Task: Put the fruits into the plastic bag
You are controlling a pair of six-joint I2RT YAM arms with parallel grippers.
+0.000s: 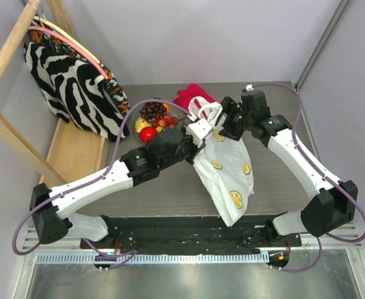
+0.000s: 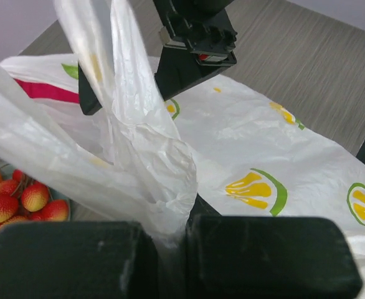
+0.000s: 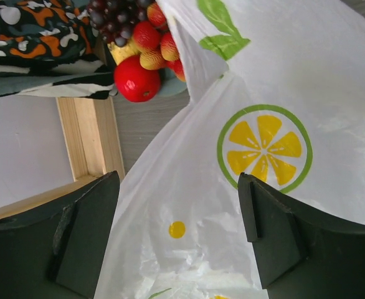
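Observation:
The plastic bag, white with lemon prints, hangs lifted over the table's middle. My left gripper is shut on its bunched handle film, pinched between the black fingers. My right gripper stands open just beside it, and the bag's film lies between its wide-apart fingers without being pinched. The fruits sit together left of the bag: a dark grape bunch, a red apple and a yellow fruit. A cluster of small red-yellow fruits lies by the apple.
A zebra-striped fabric bag hangs from a wooden frame at the back left, above a wooden board. A crimson cloth lies behind the grippers. Grey walls close the back and right.

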